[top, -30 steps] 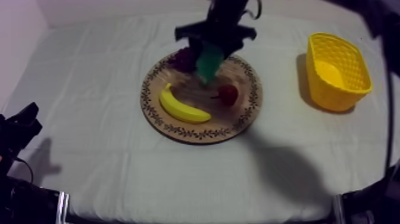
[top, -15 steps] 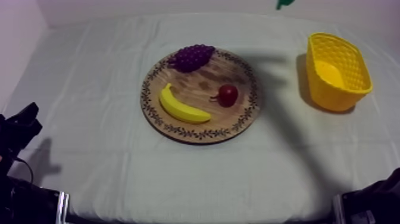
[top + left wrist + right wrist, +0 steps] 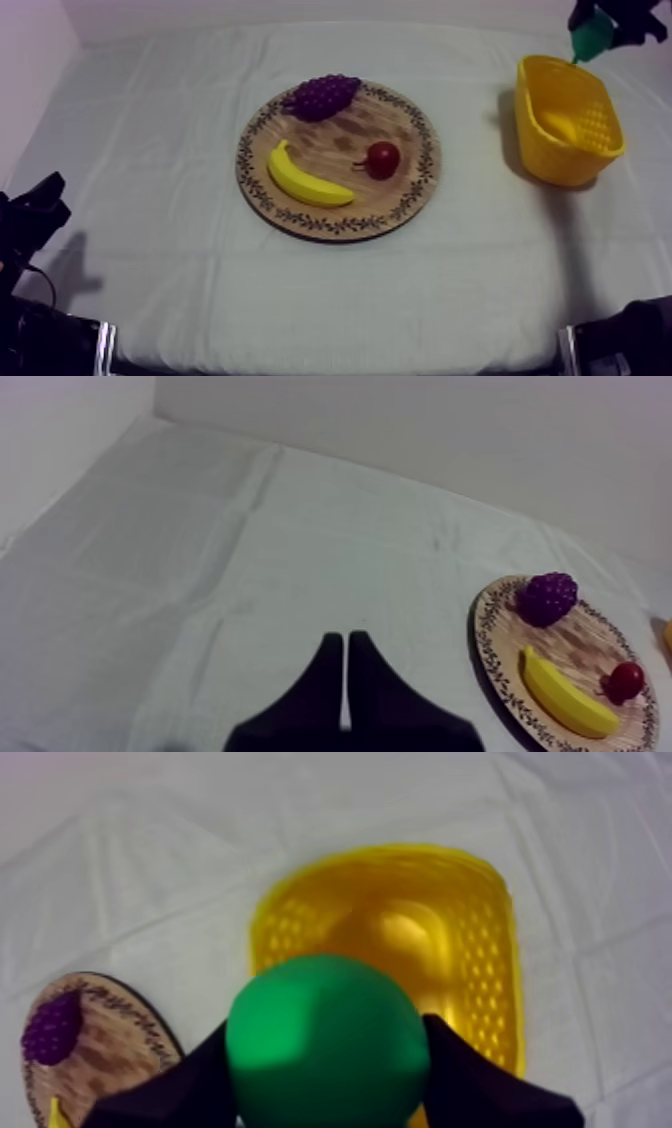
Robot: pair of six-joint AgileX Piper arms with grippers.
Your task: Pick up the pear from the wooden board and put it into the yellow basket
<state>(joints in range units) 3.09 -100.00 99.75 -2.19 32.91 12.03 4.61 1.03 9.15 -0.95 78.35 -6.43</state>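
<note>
The green pear (image 3: 325,1042) is held between my right gripper's fingers (image 3: 462,1074), above the yellow basket (image 3: 490,932). In the top view the right gripper (image 3: 600,28) with the pear (image 3: 591,38) hangs over the basket's (image 3: 570,150) far rim. The round wooden board (image 3: 400,205) carries a banana (image 3: 305,180), purple grapes (image 3: 322,96) and a small red fruit (image 3: 383,159). My left gripper (image 3: 345,651) is shut on nothing, low over the cloth left of the board (image 3: 500,676); it rests at the table's left edge (image 3: 38,208).
Grey-white cloth covers the table, with open room between the board and the basket and along the front. A pale wall stands behind the table's far edge.
My right gripper lifted the pear off the board, swung it right and now holds it over the basket. The left arm has stayed still.
</note>
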